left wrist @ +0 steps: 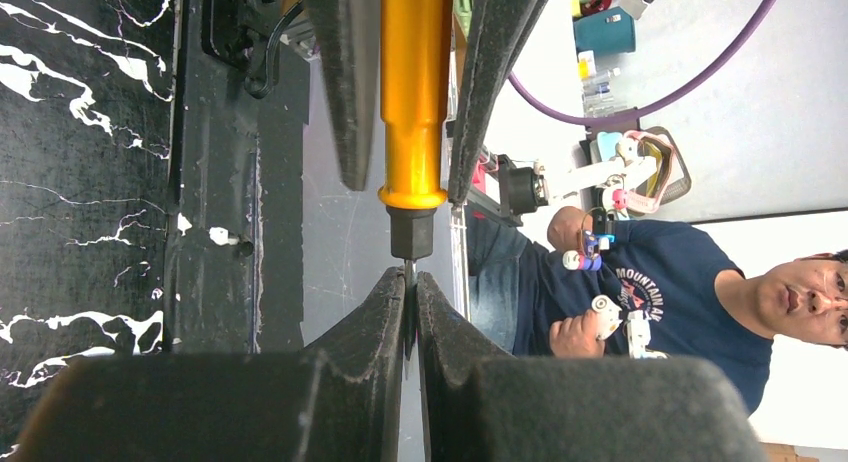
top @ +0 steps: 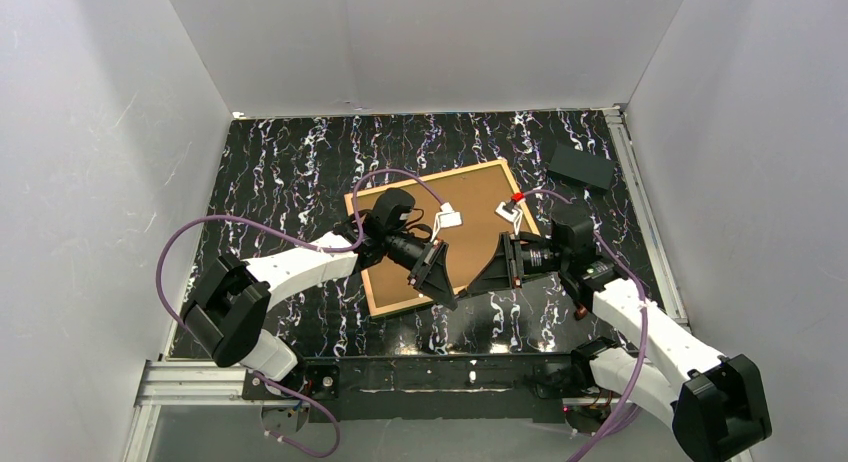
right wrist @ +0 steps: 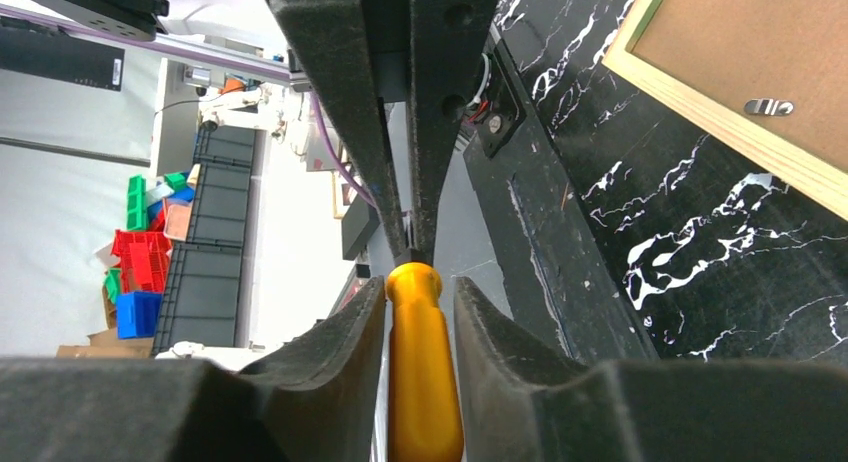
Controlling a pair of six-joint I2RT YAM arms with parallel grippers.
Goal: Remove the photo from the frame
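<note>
Item: frame (top: 425, 178), lying face down on the black marbled table (top: 300, 172), turned at a slant, with its brown backing (top: 480, 197) facing up and a small metal clip (right wrist: 769, 107) sitting on that panel near the edge. The photo is not showing in any view. Item: screwdriver (right wrist: 424, 382) with an orange handle, being held level between the two arms. The left gripper (left wrist: 411, 282) is pinching shut on the thin metal tip. The right gripper (right wrist: 420, 292) is closing around the handle, its pads standing clear of it on both sides. From above, the two grippers are meeting tip to tip over the frame's near edge. The left one is hanging over the backing's near part and the right one is just at the near right side. Neither is touching the frame or the backing. From the right wrist, the frame's corner is lying off to the upper right, apart from the fingers. Item: flat black box (top: 580, 166), resting on the table beyond the frame's far right corner.
</note>
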